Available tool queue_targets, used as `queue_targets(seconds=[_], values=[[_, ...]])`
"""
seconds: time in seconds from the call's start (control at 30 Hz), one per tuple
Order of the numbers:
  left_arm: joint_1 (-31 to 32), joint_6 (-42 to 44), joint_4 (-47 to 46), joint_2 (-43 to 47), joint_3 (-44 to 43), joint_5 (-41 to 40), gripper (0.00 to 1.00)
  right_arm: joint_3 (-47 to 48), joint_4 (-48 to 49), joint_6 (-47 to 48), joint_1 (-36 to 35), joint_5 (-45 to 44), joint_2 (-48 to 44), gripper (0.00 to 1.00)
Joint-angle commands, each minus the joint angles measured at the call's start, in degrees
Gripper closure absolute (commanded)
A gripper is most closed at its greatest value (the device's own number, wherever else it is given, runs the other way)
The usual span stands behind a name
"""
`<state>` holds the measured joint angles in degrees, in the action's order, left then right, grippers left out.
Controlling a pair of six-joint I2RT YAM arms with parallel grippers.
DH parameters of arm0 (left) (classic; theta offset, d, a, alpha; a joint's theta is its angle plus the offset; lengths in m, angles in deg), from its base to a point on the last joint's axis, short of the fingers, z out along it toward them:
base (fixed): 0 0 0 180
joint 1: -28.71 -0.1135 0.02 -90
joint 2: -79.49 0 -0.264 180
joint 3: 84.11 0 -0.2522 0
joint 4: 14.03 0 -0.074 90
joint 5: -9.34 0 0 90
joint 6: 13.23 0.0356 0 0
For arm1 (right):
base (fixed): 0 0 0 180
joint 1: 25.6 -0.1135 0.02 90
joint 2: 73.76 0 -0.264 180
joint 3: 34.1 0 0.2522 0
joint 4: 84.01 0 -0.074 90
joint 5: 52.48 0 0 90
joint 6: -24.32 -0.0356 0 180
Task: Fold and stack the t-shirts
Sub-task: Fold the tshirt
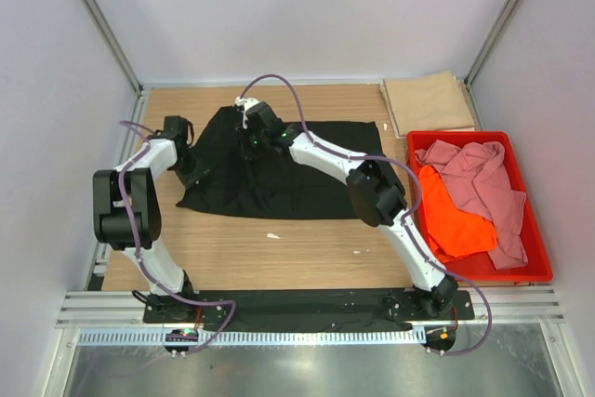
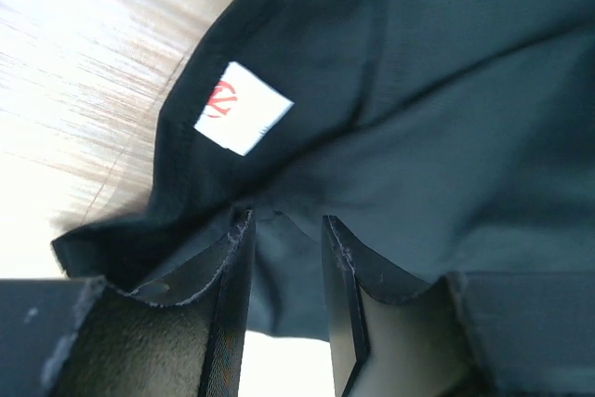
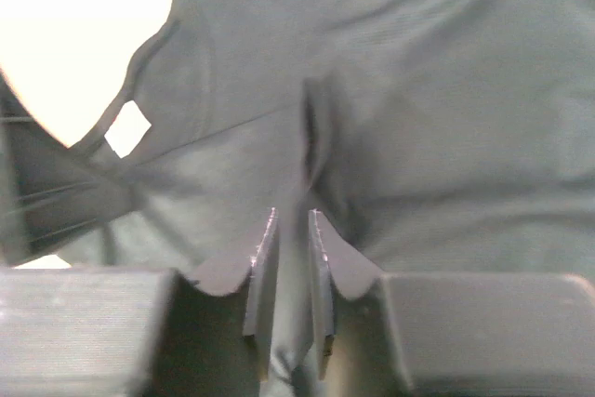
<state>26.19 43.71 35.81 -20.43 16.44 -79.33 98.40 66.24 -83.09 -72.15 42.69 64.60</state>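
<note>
black t-shirt [image 1: 279, 174] spread, tan [image 1: 429, 102] folded

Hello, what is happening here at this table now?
Two robot arms are working on a black shirt spread on the table. The left claw has cloth between its fingers at the shirt's edge; the right claw is slightly open over it. A tan shirt lies folded behind; pink and orange shirts wait in the red crate.

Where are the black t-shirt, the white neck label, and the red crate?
black t-shirt [image 1: 307, 174], overhead view, flat right half of the cloth.
white neck label [image 2: 243, 108], left wrist view, middle of the tag.
red crate [image 1: 537, 258], overhead view, right rim.
</note>
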Motion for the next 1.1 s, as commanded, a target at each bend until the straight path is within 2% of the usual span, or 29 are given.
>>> queue_targets(seconds=[0.0, 0.1, 0.2, 0.4, 0.63, 0.8, 0.97, 1.07], values=[[-0.1, -1.7, -1.6, -1.9, 0.7, -2.8, 0.64, 1.5, -0.1, -0.4, -0.2, 7.6, -2.2, 0.69], [-0.2, -1.6, -0.7, -2.6, 1.0, -6.0, 0.64, -2.5, 2.3, -1.3, -0.2, 11.5, -4.7, 0.64], [-0.2, -1.0, 1.3, -3.4, 0.7, -9.0, 0.64, -5.5, 3.9, -1.5, -0.1, 11.9, -7.4, 0.64], [-0.2, -1.7, 2.0, -1.5, 0.8, -11.1, 0.64, -7.3, 2.5, -4.1, 0.8, 3.3, -8.1, 0.71], [-0.2, -1.8, 3.2, 0.9, -0.2, -11.3, 0.63, -6.9, 2.5, -4.9, 0.9, 1.6, -6.0, 0.70], [-0.2, -1.4, 3.5, -0.3, -0.8, -12.0, 0.63, -6.3, 4.4, -1.4, 0.9, 4.0, -3.5, 0.64], [-0.2, -0.1, 4.0, -3.7, -2.1, -13.6, 0.63, -2.5, 1.6, 6.5, 1.8, 7.2, 0.1, 0.63], [-0.1, -0.1, 4.7, -3.4, -2.1, -15.6, 0.63, 0.3, -0.1, 7.4, 2.4, 9.2, 2.1, 0.65]])
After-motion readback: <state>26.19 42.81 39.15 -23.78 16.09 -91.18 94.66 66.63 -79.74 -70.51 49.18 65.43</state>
